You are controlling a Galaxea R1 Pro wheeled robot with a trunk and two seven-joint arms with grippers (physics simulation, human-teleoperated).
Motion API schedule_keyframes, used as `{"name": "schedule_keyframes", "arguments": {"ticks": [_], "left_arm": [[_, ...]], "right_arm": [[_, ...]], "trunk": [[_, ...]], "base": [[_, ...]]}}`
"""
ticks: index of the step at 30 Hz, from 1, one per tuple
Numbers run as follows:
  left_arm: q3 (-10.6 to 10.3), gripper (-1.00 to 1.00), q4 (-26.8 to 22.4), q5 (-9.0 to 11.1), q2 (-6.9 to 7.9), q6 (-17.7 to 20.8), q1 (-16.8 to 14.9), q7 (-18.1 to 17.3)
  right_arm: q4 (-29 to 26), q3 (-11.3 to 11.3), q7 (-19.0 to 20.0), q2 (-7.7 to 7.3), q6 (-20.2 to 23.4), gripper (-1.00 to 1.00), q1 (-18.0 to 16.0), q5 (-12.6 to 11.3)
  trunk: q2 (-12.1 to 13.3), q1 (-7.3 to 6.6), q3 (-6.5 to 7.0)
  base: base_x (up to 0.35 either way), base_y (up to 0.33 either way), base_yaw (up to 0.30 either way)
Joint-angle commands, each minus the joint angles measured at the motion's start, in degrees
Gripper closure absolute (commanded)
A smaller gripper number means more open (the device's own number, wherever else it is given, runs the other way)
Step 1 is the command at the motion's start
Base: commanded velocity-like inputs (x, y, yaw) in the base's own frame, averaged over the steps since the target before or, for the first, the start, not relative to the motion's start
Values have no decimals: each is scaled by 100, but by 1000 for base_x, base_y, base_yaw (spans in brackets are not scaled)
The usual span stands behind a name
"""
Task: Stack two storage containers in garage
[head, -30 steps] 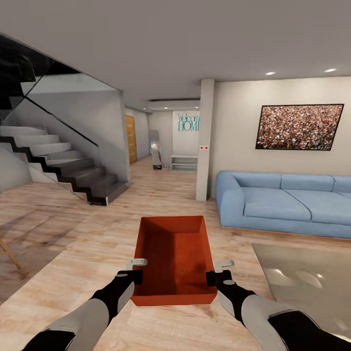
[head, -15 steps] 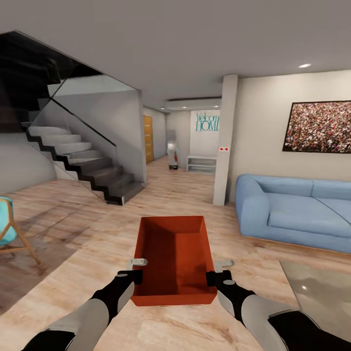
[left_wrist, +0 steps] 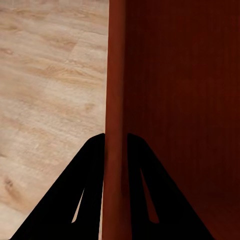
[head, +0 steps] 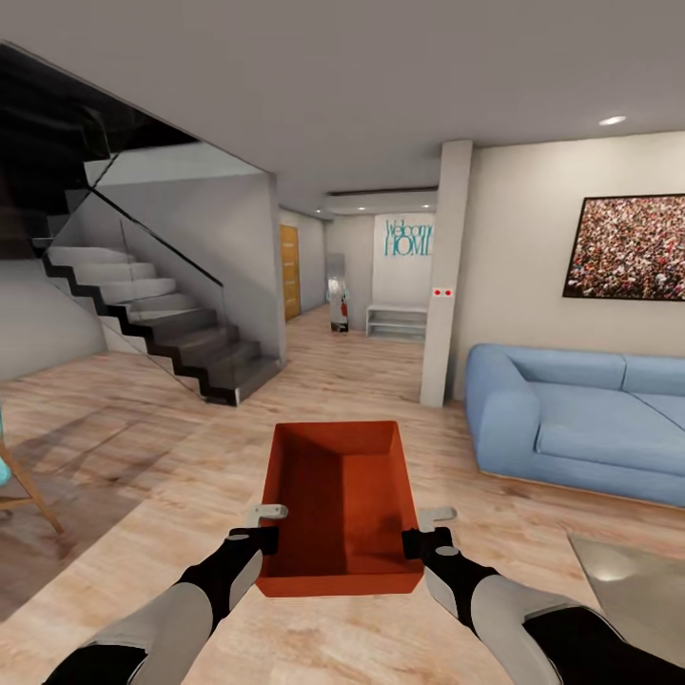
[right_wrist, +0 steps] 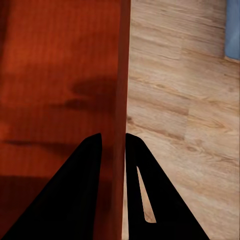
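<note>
orange-red storage container point(head: 342, 504), lidless, tapered walls

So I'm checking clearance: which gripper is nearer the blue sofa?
Right. The right gripper clamps the container's wall on the side facing the sofa; the left gripper holds the far wall.

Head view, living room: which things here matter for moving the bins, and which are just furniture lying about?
Part of the job:
- storage container, held up off the wood floor
- left gripper, shut on its left wall
- right gripper, shut on its right wall

Just around:
- blue sofa
- staircase
- wall picture
- white pillar
</note>
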Motion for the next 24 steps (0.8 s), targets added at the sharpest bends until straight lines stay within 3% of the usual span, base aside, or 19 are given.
{"name": "schedule_keyframes", "arguments": {"ticks": [1, 24], "left_arm": [[179, 100, -57, 13, -6, 34, -4, 45], [179, 100, -49, 13, -13, 25, -4, 45]], "right_arm": [[23, -183, -14, 31, -16, 100, -4, -20], [6, -177, -32, 39, -53, 100, -4, -6]], "trunk": [[-6, 4, -8], [-6, 4, -8]], "base": [[321, 0, 0], [321, 0, 0]]}}
